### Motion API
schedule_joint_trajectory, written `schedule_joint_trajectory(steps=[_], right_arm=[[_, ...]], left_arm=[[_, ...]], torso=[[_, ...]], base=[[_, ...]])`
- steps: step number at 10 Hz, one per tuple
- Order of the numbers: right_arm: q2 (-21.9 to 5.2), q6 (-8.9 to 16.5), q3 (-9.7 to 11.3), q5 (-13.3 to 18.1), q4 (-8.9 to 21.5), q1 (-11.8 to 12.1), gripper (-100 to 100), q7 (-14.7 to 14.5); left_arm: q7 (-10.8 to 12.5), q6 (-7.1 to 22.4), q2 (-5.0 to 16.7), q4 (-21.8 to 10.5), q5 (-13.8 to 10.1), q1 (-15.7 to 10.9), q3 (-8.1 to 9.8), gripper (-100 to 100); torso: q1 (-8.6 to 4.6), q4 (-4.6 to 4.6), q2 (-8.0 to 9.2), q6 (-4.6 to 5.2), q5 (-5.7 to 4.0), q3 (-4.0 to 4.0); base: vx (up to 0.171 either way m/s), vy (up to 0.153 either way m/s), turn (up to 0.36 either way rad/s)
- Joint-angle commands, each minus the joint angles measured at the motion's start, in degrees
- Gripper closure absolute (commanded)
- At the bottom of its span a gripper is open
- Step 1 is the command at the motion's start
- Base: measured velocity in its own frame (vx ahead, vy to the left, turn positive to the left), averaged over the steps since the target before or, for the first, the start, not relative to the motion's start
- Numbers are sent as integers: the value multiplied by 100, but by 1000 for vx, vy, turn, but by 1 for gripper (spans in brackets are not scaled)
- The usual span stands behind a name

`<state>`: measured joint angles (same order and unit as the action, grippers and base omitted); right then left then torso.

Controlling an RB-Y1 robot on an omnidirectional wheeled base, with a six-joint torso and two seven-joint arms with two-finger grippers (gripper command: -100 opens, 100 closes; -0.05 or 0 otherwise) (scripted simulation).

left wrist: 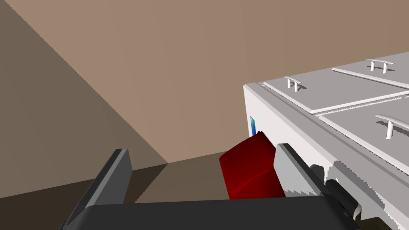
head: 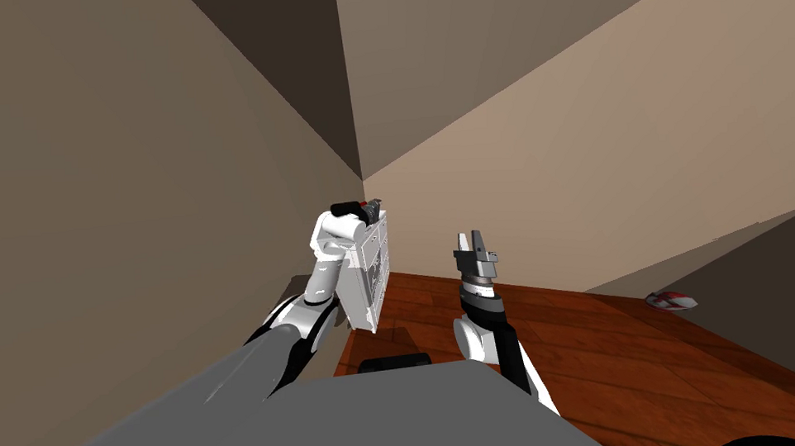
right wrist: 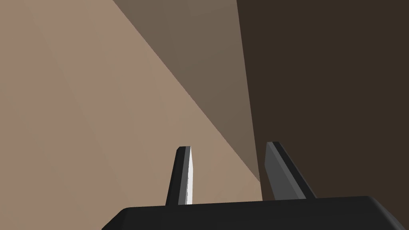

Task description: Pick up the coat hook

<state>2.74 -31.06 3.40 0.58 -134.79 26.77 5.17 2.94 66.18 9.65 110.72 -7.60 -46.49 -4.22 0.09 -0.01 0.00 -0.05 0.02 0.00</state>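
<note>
Closing on the coat hook (left wrist: 249, 169) is judged to be the step in hand. The hook, drawn as a dark red block, is seen inside the left pincer (left wrist: 201, 151), between its fingers but well off centre. It sits right beside the cabinet-side finger (left wrist: 289, 169), and a wide gap is left to the far finger (left wrist: 118, 175). The fingers are spread wide apart and nothing is clamped yet. Whether the near finger already touches the block cannot be told.

A good grasp is best made by first shifting the pincer sideways, towards the cabinet, until the block is centred. Otherwise the block is likely to be pushed along by the near finger as it closes. The fingers should also be carried further past the block, so that more than its near corner is caught. The closing is best done slowly, and the lift taken straight off the surface.

A small blue thing (left wrist: 253, 125) stands just past the hook, beyond the fingertips, on the white cabinet (left wrist: 287, 127); it should not be knocked. The drawer handles (left wrist: 294, 82) lie to the cabinet-side finger's outer side and are well clear.

The right pincer (right wrist: 228, 146) is held apart from the work, its fingers parted with nothing between them.
</note>
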Motion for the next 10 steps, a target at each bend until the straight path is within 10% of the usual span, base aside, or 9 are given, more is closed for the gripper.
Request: schedule_joint_trajectory(steps=[1, 10], right_arm=[[0, 0, 0, 0, 0, 0, 0, 0], [0, 0, 0, 0, 0, 0, 0, 0]], left_arm=[[7, 213, 2, -27, -11, -62, 9, -100], [263, 1669, -125, -573, -132, -1180, 220, -100]], torso=[[0, 0, 0, 0, 0, 0], [9, -1, -6, 0, 2, -3]], base=[[1, 8, 0], [9, 27, -9]])
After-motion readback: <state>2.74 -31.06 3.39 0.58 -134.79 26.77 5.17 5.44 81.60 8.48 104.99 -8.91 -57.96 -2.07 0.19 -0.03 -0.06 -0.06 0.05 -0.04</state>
